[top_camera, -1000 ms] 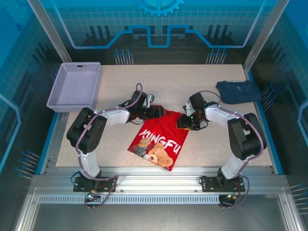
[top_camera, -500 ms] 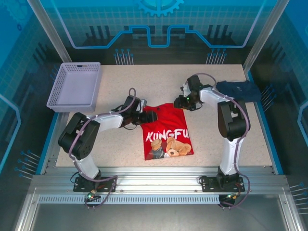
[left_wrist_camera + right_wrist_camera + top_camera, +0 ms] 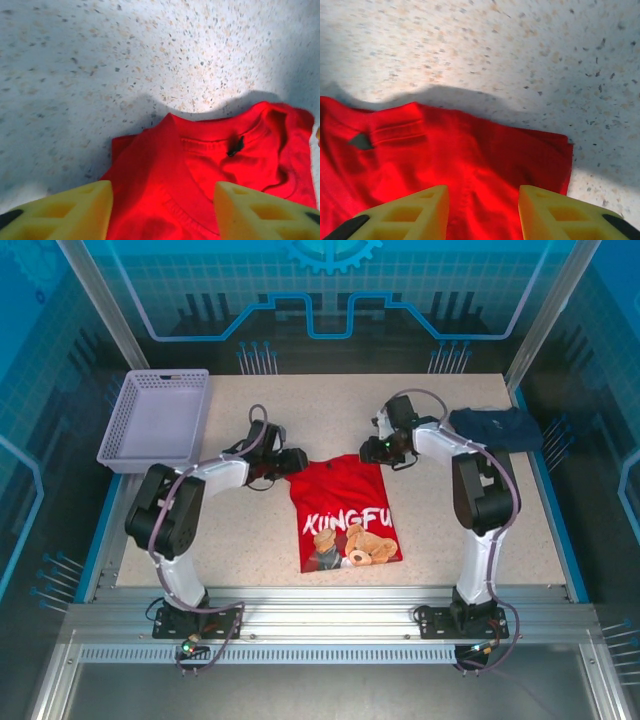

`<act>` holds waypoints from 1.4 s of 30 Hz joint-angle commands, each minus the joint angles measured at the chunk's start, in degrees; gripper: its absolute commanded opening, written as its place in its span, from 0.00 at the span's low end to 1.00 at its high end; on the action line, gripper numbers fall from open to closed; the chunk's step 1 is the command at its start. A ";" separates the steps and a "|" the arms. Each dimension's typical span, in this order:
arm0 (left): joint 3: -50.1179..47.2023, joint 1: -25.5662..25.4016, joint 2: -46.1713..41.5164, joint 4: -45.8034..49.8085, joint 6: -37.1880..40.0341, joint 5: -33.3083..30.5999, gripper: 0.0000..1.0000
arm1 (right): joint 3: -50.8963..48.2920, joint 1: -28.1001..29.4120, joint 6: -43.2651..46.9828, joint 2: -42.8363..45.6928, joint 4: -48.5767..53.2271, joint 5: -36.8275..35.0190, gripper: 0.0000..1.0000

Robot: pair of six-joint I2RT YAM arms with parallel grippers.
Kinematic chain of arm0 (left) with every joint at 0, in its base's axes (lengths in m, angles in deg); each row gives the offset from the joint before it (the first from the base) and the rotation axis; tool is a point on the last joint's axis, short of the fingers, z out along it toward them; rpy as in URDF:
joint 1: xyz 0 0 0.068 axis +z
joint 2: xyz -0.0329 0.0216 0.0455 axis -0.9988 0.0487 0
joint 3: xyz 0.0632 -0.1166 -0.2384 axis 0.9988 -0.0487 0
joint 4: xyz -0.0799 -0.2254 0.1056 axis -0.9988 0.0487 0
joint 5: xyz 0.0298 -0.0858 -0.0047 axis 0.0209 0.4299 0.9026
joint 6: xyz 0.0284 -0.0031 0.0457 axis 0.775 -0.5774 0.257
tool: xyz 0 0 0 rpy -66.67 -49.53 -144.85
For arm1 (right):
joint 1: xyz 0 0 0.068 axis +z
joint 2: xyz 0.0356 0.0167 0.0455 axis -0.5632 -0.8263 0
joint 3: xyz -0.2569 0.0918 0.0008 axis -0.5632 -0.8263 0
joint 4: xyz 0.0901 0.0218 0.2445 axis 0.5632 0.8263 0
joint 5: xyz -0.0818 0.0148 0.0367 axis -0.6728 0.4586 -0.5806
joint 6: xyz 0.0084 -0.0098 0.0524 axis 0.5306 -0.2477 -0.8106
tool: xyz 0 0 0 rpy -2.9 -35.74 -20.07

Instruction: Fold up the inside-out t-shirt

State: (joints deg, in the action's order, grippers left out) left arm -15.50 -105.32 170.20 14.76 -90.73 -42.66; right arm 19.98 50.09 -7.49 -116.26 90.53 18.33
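Left hand [image 3: 163,192] and right hand [image 3: 482,195], jaws apart, straddle the bright red cloth t-shirt [image 3: 345,505] at its collar.
Likely so you can pull it flat.

A lavender basket [image 3: 155,420] sits far left on the table [image 3: 330,410], a dark, seemingly folded garment [image 3: 495,428] far right.

The inside-out t-shirt [image 3: 345,510] is showing soft, matt red cloth with stitched seams, lying on a table [image 3: 320,410] that is looking matt and speckled like stone; a basket [image 3: 155,420] is showing pale lattice plastic, a folded garment [image 3: 495,430] dark cloth, the front rail [image 3: 320,618] brushed metal.
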 commanded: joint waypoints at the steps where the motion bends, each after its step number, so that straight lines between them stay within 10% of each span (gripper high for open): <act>1: 2.55 0.00 3.09 2.56 -1.39 3.50 0.49 | 2.13 0.23 -0.66 -2.62 2.08 -2.36 0.39; 13: 5.88 0.27 4.75 -6.46 2.56 11.49 0.08 | 1.51 -0.16 1.18 -1.71 2.44 -2.65 0.36; 19: 6.40 2.05 5.96 -8.28 2.82 13.20 0.06 | 1.57 -0.49 1.80 -1.08 2.70 -2.25 0.36; 36: 0.67 3.41 -3.62 5.06 4.20 0.40 0.53 | 0.55 -1.06 2.42 5.31 4.38 -1.41 0.43; 42: -2.57 2.95 -4.34 3.18 -0.22 4.89 0.76 | 1.05 -1.84 2.98 3.92 5.25 -3.71 0.68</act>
State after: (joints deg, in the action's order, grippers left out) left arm -16.73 -102.06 165.72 17.53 -88.72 -40.15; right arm 20.70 49.15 -5.10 -111.63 93.54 15.78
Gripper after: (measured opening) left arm 0.737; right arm 0.659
